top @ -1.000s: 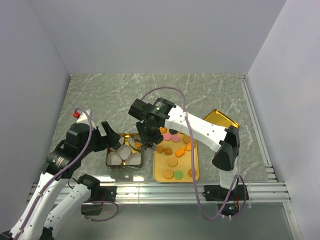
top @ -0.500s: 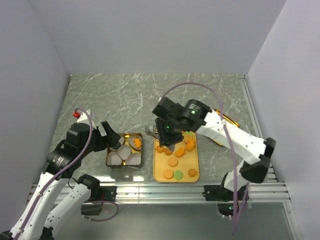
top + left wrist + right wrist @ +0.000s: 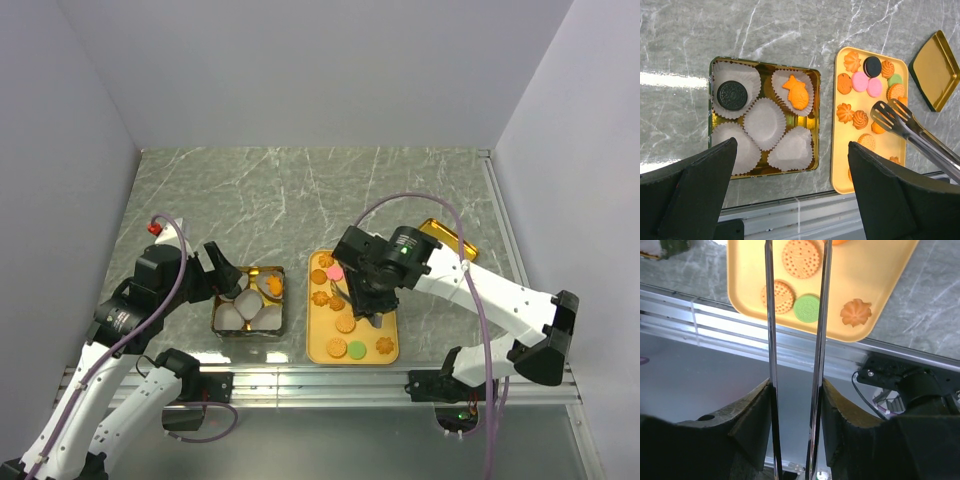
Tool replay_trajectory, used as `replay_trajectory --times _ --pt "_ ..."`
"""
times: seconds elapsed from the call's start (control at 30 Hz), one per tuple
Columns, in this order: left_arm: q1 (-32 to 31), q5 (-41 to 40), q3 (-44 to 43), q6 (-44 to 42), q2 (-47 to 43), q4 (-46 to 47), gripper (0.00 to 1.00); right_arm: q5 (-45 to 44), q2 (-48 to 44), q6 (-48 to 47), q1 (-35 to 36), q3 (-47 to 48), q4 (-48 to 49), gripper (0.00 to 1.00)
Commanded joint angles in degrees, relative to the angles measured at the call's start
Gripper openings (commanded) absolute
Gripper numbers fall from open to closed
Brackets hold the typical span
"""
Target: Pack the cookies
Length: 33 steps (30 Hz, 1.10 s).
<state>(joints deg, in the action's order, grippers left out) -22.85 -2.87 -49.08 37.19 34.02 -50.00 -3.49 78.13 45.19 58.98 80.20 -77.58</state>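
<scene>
The cookies (image 3: 352, 295) lie spread on a yellow tray (image 3: 318, 348): tan rounds (image 3: 801, 258), a green disc (image 3: 806, 308), orange flower shapes (image 3: 856, 312), pink discs (image 3: 866, 84) and a dark one (image 3: 872, 66). My right gripper (image 3: 370, 302) hangs over the tray, shut on metal tongs (image 3: 894, 120) whose tips are parted and hold nothing. A gold tin (image 3: 814, 120) of white paper cups holds a dark cookie (image 3: 732, 95) and an orange fish-shaped cookie (image 3: 796, 93). Above the tin's left side my left gripper (image 3: 790, 200) stands open and holds nothing.
A gold lid (image 3: 452, 240) lies on the marble table right of the tray. A metal rail (image 3: 740, 315) runs along the table's near edge. White walls close in the back and both sides.
My right arm has swung the tongs from over the tin rightwards to above the tray. The orange fish-shaped cookie now rests in a cup. The left arm has not moved.
</scene>
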Motion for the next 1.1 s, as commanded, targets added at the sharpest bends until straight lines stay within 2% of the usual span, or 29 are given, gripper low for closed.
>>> replay_trajectory --times 0.0,0.7,1.07 --pt "0.0 0.1 -0.1 0.1 0.3 2.0 0.99 -1.7 -2.6 1.6 -0.1 -0.9 -4.9 0.48" --pt "0.1 0.4 -0.1 0.0 0.0 2.1 0.99 -0.1 -7.6 7.2 -0.2 -10.2 -5.1 0.51" --pt "0.0 0.4 -0.1 0.0 0.1 2.1 1.00 0.1 -6.3 6.9 -0.1 -9.8 -5.2 0.51"
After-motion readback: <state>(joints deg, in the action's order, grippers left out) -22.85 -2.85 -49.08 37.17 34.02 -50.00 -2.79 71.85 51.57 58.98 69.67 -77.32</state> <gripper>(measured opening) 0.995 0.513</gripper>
